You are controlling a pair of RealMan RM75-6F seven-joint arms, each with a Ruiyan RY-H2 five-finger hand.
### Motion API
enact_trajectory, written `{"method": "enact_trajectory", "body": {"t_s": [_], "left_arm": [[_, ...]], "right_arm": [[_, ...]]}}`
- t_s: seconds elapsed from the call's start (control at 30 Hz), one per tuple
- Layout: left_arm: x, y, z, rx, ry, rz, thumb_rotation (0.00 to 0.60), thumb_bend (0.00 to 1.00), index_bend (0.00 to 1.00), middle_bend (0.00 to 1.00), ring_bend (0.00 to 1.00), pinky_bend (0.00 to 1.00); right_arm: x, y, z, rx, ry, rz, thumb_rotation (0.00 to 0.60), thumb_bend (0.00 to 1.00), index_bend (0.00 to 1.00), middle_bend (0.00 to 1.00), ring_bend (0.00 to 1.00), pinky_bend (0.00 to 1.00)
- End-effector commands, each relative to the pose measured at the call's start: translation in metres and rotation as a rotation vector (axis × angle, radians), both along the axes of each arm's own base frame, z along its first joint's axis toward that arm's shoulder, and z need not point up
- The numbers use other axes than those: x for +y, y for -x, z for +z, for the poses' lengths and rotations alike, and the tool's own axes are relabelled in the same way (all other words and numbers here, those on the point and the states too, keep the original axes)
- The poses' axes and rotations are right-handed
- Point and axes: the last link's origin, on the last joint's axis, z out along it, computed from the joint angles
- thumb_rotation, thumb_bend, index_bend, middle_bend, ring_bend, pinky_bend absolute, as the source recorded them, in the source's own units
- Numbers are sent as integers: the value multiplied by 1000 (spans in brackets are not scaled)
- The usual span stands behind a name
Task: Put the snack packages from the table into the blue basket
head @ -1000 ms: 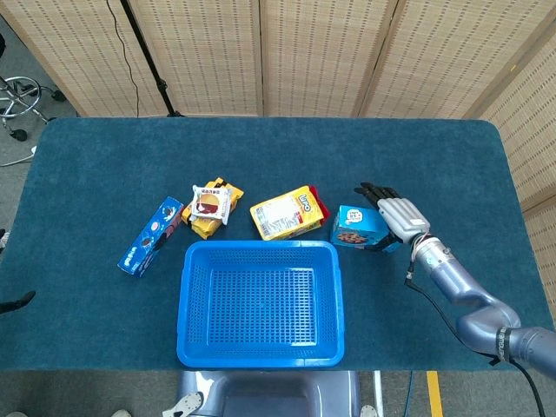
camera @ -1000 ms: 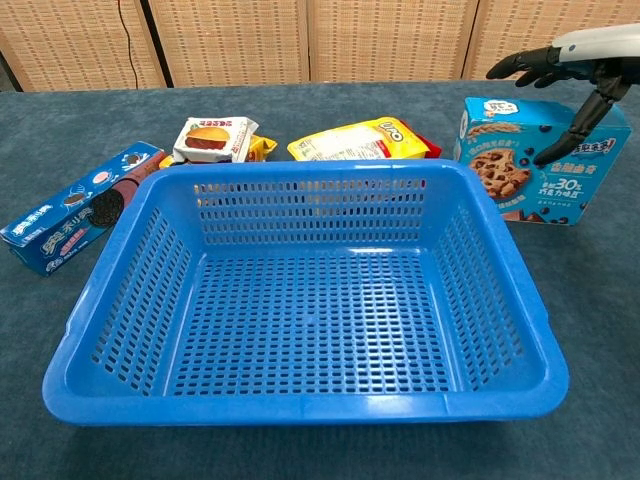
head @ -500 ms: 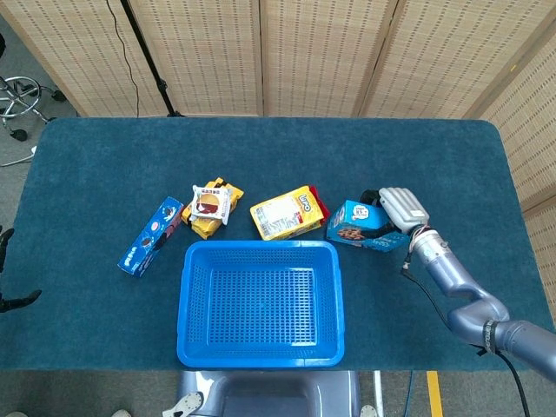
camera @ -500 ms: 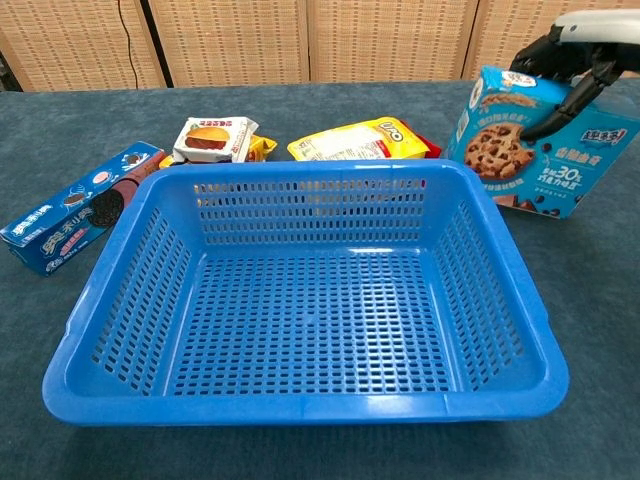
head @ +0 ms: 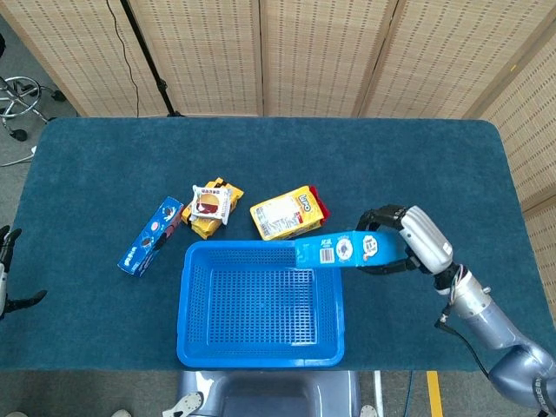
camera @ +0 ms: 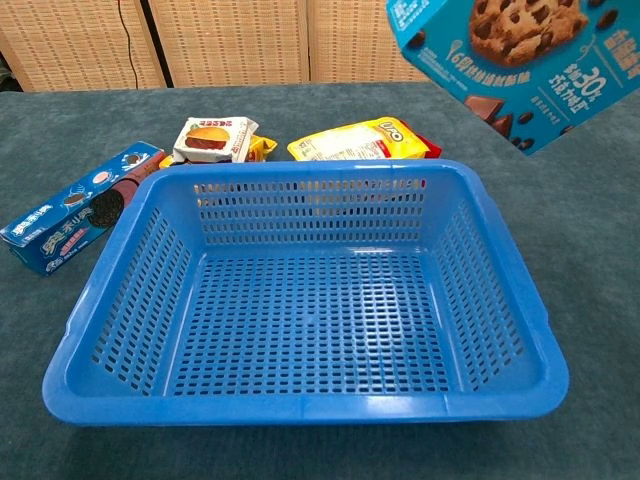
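My right hand (head: pixel 408 243) grips a blue cookie box (head: pixel 343 250) and holds it in the air over the right rim of the blue basket (head: pixel 195 295). In the chest view the cookie box (camera: pixel 515 60) fills the top right, tilted, above the blue basket (camera: pixel 110 300); the hand itself is hidden there. On the table behind the basket lie a dark blue sandwich-cookie box (head: pixel 152 236), a small burger-picture pack on a yellow pack (head: pixel 209 205), and a yellow bag (head: pixel 285 214). Only a dark bit of my left hand (head: pixel 9 269) shows at the left edge.
Folding wicker screens (head: pixel 261 52) stand behind the table. A stool base (head: pixel 22 95) sits on the floor at the far left. The blue tabletop (head: pixel 417 165) has bare room at the back and right.
My right hand has lifted the cookie box off the table and carried it left and up, over the basket's right rim. The other packages have not moved.
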Motion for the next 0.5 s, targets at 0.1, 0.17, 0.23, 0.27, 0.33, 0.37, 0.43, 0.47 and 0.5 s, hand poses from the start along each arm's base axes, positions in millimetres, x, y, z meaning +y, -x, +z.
{"method": "enact_trajectory", "body": {"t_s": [0.1,0.17,0.23,0.27,0.33,0.37,0.43,0.47,0.5], "left_arm": [[1,2,0,2,-2,8,600,0,0,0,0,0],[1,4,0,2,0,13,600,0,0,0,0,0],[2,4,0,3,1,15,600,0,0,0,0,0],[2,5,0,2,1,16,600,0,0,0,0,0],[2,6,2,-2,-4,22,600,0,0,0,0,0],[2,7,2,-4,-5,23,600,0,0,0,0,0],[1,8,3,-8,-6,25,600,0,0,0,0,0],[1,9,4,-9,-6,28,600,0,0,0,0,0],[1,10,4,-10,-6,30,600,0,0,0,0,0]], "right_arm": [[36,-25,-23,13,-84,107,600,353,656,669,631,481],[40,-36,-39,36,-90,122,600,356,656,669,631,481],[42,-42,-49,49,-95,130,600,358,657,669,631,481],[43,-45,-52,53,-96,132,600,358,657,669,631,481],[45,-57,-74,96,-115,159,600,358,658,669,631,481],[43,-61,-83,115,-109,161,600,358,658,670,631,481],[42,-65,-94,141,-91,161,600,359,659,671,631,481],[43,-67,-100,168,-76,171,600,359,659,671,631,481],[44,-68,-104,180,-66,175,600,359,659,672,631,481]]}}
